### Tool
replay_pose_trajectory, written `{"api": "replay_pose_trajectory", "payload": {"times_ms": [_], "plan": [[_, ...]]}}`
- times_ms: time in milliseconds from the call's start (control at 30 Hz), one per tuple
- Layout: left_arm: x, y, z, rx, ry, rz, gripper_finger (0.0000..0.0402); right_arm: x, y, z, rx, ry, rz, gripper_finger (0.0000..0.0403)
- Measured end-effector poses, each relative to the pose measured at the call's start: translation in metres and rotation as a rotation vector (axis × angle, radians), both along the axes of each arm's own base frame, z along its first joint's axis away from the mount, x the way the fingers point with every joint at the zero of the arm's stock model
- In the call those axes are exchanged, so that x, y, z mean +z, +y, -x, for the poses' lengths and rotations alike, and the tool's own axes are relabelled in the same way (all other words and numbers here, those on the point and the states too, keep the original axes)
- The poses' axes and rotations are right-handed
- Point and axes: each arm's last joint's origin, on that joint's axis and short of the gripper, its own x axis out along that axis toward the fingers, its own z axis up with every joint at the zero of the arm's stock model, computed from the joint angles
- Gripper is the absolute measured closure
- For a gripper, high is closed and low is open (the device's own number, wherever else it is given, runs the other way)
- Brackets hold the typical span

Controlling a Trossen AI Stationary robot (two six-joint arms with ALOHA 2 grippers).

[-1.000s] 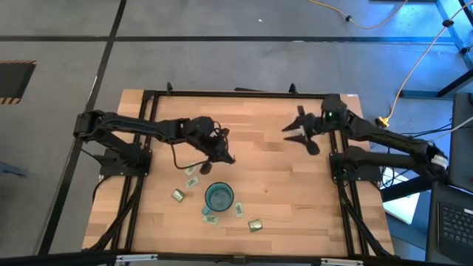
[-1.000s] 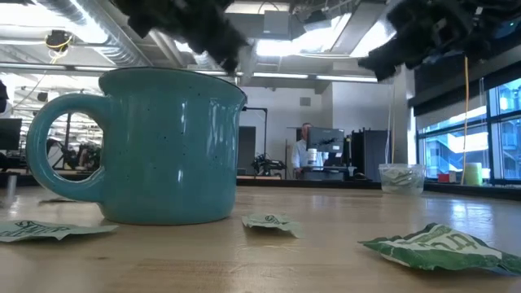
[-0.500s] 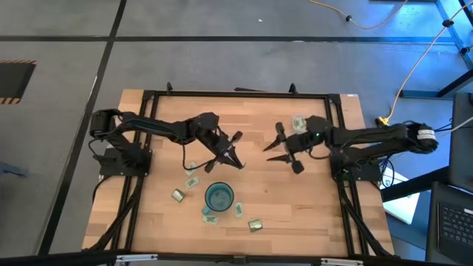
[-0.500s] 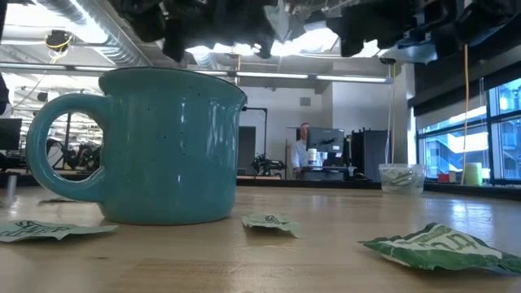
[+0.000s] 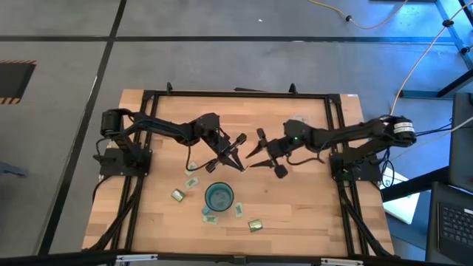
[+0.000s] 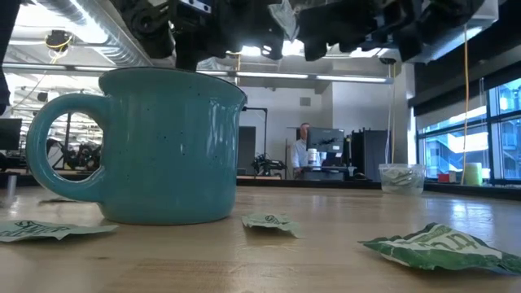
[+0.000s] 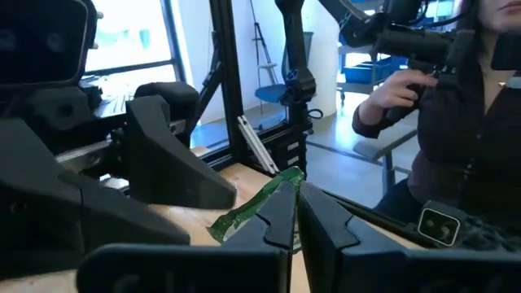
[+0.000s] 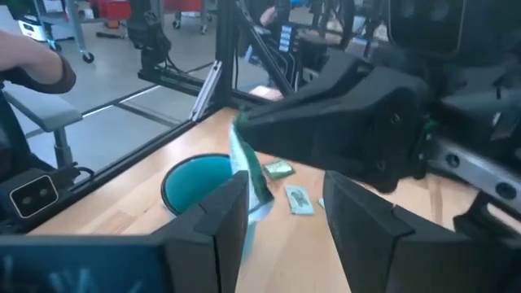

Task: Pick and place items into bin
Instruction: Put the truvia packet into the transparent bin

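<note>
One green packet (image 7: pixel 259 205) pinched in the left gripper (image 5: pixel 238 161), held in the air above the table. Other packets lie flat on the wood near the teal mug (image 5: pixel 219 196): two (image 5: pixel 191 176) just beside it, more close around it. Translucent cup (image 6: pixel 400 177) upright at the far right edge, packets inside.
</note>
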Motion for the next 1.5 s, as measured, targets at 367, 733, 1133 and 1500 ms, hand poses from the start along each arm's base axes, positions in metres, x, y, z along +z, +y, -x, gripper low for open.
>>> {"api": "replay_pose_trajectory", "payload": {"times_ms": [367, 733, 1133, 1500], "plan": [[0.003, 0.012, 0.003, 0.025, -0.01, -0.006, 0.0393, 0.003, 0.006, -0.004, 0.03, 0.075, -0.056, 0.0258], [0.003, 0.013, 0.003, 0.029, -0.028, -0.021, 0.0393, 0.003, 0.009, -0.004, 0.024, 0.075, -0.053, 0.0367], [0.002, 0.023, 0.004, 0.063, 0.001, -0.005, 0.0331, 0.004, 0.007, 0.0, -0.002, 0.144, -0.124, 0.0399], [-0.02, 0.057, 0.017, 0.149, 0.249, 0.047, 0.0274, 0.026, -0.024, 0.06, -0.476, 0.404, -0.183, 0.04]]}}
